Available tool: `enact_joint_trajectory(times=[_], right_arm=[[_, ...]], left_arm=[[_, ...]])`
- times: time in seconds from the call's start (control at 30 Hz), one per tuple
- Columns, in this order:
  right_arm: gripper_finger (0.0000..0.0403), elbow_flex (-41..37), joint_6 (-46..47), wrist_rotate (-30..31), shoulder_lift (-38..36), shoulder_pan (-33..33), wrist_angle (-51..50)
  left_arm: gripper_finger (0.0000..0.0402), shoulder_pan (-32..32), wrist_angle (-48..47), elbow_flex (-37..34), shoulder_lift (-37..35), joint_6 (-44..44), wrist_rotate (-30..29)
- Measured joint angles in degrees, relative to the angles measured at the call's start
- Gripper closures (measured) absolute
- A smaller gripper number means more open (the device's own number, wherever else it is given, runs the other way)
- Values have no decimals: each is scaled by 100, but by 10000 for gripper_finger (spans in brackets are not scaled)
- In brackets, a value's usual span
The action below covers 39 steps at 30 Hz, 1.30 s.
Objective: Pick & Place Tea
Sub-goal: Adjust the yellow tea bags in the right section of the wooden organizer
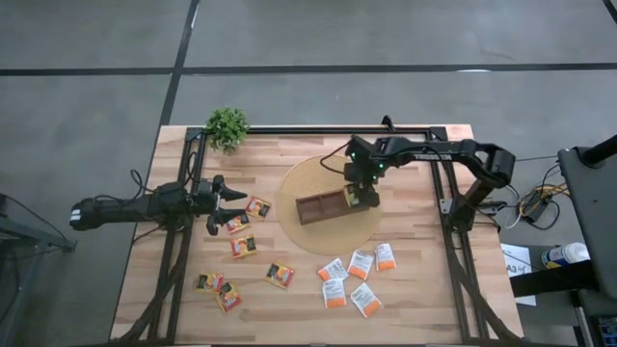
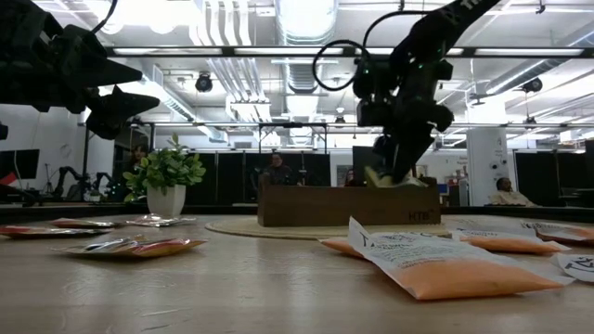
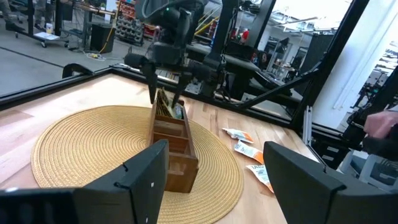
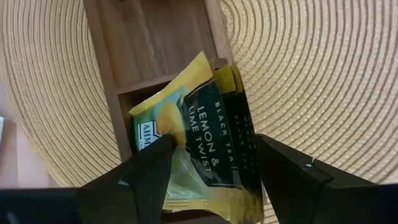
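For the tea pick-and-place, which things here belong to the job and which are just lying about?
Job: green-yellow sachets at the right gripper, in the wooden box's end compartment; white-orange sachets; yellow-red-black sachets; left gripper, open, waiting above the table.

Lying about: potted plant; woven mat.

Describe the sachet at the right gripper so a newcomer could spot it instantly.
Find the round woven straw mat mid-table, then the long dark-brown divided wooden box lying on it. At the box's end compartment under the right gripper sits a dark green-yellow "Lemon & Lime Twist" sachet, with at least one other green one beside it; the rest lie flat on bare wood.
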Motion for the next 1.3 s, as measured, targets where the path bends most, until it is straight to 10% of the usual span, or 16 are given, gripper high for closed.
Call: enact_joint_trajectory(times=[0.3, 0.7, 1.03, 1.3], right_arm=[[202, 0, -116, 804, -79, 294, -9], [384, 0, 29, 928, -114, 606, 0], [379, 9, 200, 924, -185, 728, -1], [299, 11, 581, 603, -166, 728, -25]], left_arm=[[145, 1, 0, -1, 0, -1, 0], [145, -1, -2, -1, 0, 0, 0], [145, 1, -2, -1, 0, 0, 0], [145, -1, -3, 0, 0, -1, 0]])
